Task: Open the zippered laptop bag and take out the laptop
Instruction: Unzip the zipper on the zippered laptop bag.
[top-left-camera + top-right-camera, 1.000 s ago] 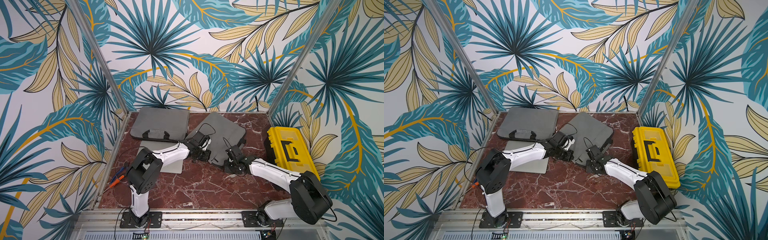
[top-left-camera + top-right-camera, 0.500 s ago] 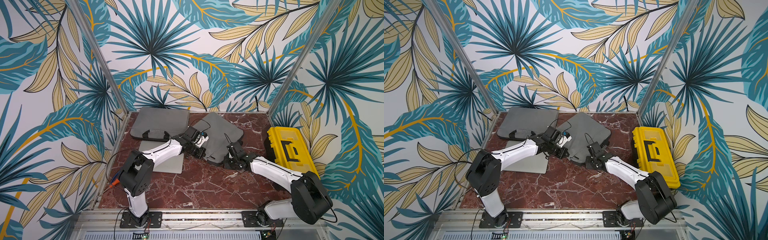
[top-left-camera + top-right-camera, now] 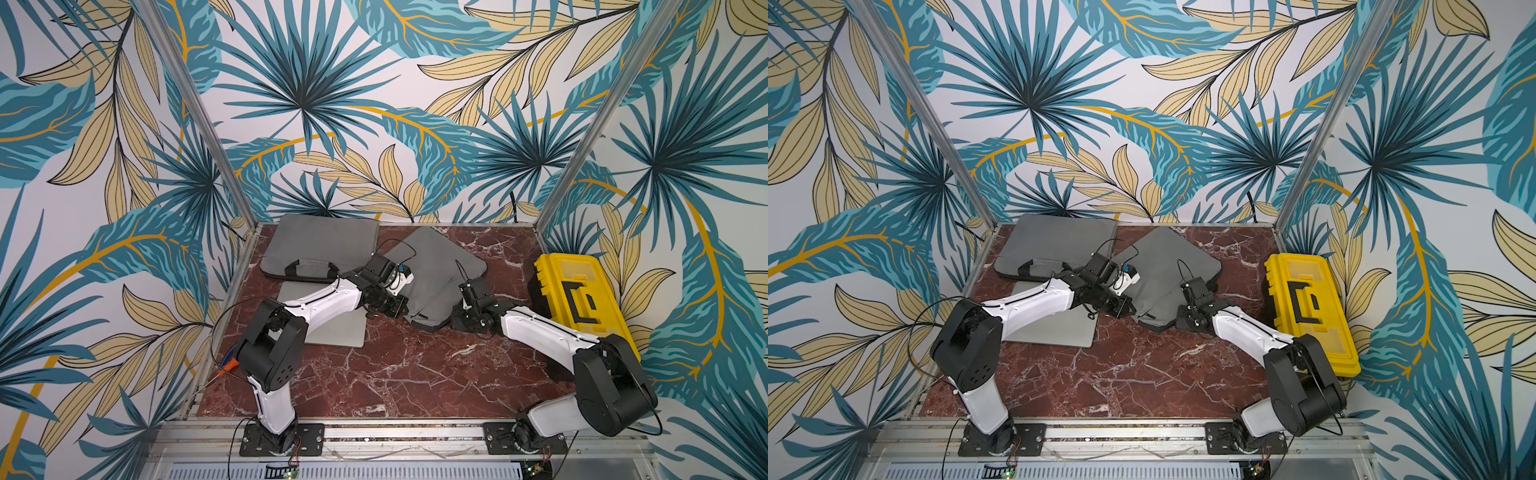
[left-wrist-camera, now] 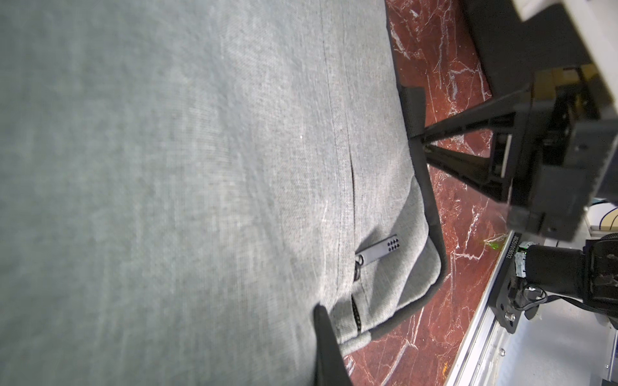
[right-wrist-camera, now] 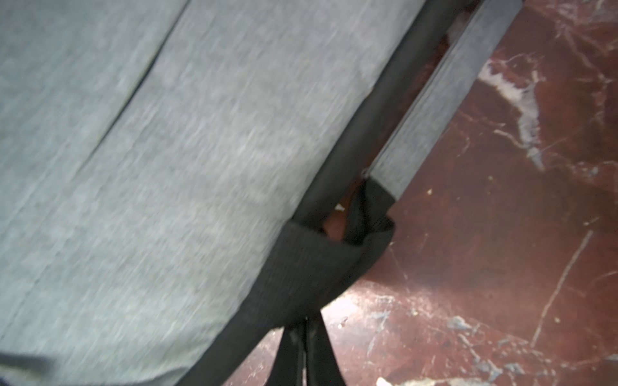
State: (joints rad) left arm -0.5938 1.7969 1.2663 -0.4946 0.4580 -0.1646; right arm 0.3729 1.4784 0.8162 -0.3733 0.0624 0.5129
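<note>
Both arms are reaching into the middle of the marble table (image 3: 395,374), where the gray laptop bag (image 3: 436,266) is lying flat and turned at an angle. They are meeting it on its near edge.

The right gripper (image 5: 305,329) is pressing its fingers together on the black strap (image 5: 311,264) that anchors the bag's padded handle (image 5: 431,110). The left wrist view is showing the same pinch from the side, with the right gripper (image 4: 422,142) closing its tips on the strap (image 4: 414,110) at the bag's rim.

The left gripper (image 3: 397,311) is sitting at the bag's near-left edge, around the corner from the right one, with its jaws pressed together. Only one finger (image 4: 329,354) is showing in its own wrist view, lying against the gray fabric, and I cannot tell whether it is catching any cloth. A zipper pull (image 4: 378,249) is resting flat on the bag's face near that corner, apart from both grippers.

The silver laptop (image 3: 336,332) is lying closed on the table just left of the bag, outside it, and the left forearm is crossing over it. Just behind the laptop, a second bag (image 3: 316,243) is filling the back-left corner. A yellow toolbox (image 3: 582,299) is sitting at the right edge, well apart from the bag. A screwdriver (image 3: 227,365) is lying at the left edge, beside the left elbow.
</note>
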